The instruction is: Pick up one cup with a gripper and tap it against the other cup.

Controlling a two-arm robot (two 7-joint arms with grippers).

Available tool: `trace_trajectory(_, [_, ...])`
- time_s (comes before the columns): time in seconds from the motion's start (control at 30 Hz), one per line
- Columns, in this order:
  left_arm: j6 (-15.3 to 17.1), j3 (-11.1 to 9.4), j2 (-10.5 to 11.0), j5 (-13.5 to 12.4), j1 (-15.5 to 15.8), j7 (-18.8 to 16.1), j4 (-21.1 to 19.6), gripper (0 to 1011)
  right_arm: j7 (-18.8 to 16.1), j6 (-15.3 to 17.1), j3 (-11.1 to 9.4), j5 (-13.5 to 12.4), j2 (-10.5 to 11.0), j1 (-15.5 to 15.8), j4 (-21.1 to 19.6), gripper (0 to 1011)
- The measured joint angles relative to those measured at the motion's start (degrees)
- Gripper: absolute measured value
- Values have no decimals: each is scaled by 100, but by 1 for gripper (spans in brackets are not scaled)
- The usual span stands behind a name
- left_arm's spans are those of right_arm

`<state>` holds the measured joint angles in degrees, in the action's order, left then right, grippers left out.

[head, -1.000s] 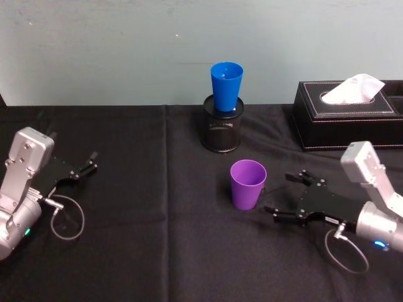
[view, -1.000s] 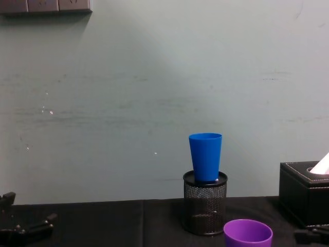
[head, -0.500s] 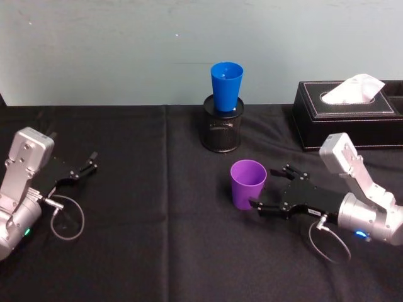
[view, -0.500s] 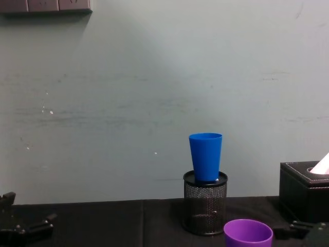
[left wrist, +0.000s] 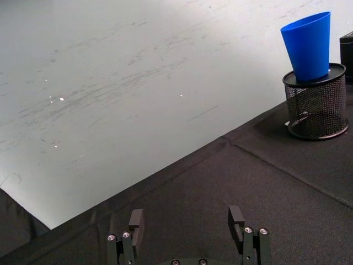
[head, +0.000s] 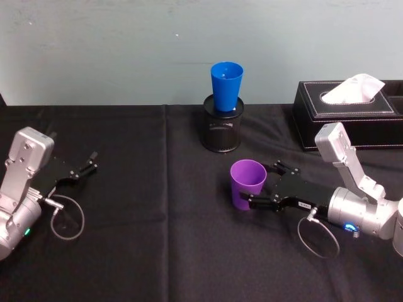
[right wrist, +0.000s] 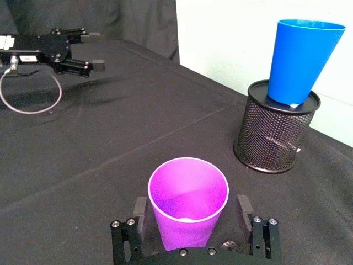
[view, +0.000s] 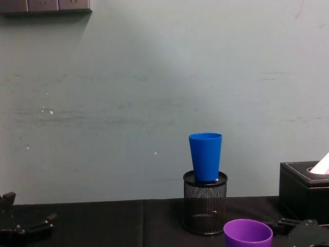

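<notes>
Right wrist view had the right hand (right wrist: 191,208) spread wide either side of the purple cup (right wrist: 188,201), upright on the bench (head: 157,251). It looked light, slick, thin-walled; it called for a gentle mid-wall grip. Left hand (head: 82,170) sat far left, spread too.

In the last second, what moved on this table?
The right gripper slid left toward the purple cup; its open fingers now straddle the cup without closing on it. Nothing was picked up or released. The purple cup, the blue cup on the mesh holder and the left gripper stayed put.
</notes>
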<state>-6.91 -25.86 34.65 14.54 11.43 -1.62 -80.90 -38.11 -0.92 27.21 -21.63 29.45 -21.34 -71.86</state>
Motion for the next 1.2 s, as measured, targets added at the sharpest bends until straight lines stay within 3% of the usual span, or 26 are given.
trace_trajectory(0.53, [0, 0, 0, 0, 0, 0, 0, 1000, -67, 45, 75, -222, -167, -67, 227, 997])
trace_trajectory(0.83, [0, 0, 0, 0, 0, 0, 0, 1000, -100, 14, 119, -277, -180, -57, 246, 790])
trace_trajectory(1.2, [0, 0, 0, 0, 0, 0, 0, 1000, -30, 33, 126, -310, -175, -42, 215, 731])
